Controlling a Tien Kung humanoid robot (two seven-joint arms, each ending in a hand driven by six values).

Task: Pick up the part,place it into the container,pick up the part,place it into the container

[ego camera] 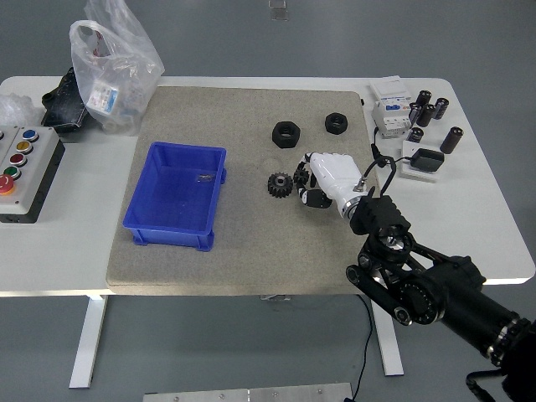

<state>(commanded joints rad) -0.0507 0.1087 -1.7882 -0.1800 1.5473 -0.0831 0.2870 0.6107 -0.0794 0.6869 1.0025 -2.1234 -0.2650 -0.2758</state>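
Nowhere is legible writing; two black hex nuts [286, 134] and one black gear [279, 183] lie beside the blue plastic bin [179, 158], while the white right hand [329, 178] has its fingers curled, grasping a dark part [301, 181].

Beige felt mat [251, 251] covers middle of white table [469, 218]. Blue rectangular plastic bin [176, 197] sits near mat's left edge, small dark bit inside. Right hand [328, 180], white w/ black joints, fingers curled down on a black gear part [303, 186] near mat's right edge; second small black toothed gear [279, 183] just left of it. Two black hex nuts [286, 134] [336, 123] toward mat's far edge. Grey button box [23, 167] at table's left edge, clear plastic bag [113, 75] at far-left corner.
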